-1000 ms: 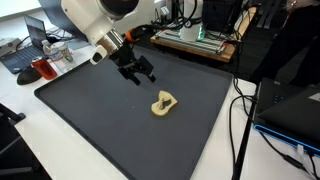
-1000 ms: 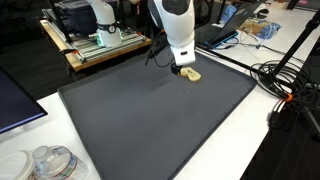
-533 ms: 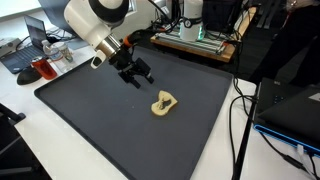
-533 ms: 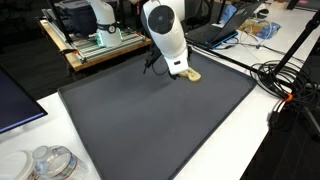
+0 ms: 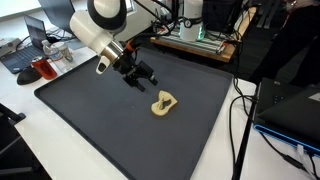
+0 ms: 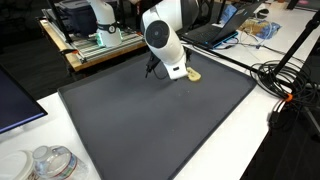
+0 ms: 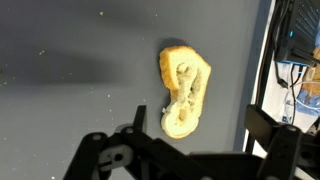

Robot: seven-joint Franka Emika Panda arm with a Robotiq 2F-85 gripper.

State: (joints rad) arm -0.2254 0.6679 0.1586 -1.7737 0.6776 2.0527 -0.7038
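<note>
Pincer staying wide open and empty, arm lowering toward yellow piece; piece not moving.

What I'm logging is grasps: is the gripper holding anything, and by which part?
Nothing is held. The gripper hangs open above the mat, apart from the yellow piece lying there.

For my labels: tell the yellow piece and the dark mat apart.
The yellow piece is pale, lumpy and hollowed; the dark mat is flat, plain grey. The yellow piece is small; the dark mat spreads far wider. Neither is touched by the open gripper.
</note>
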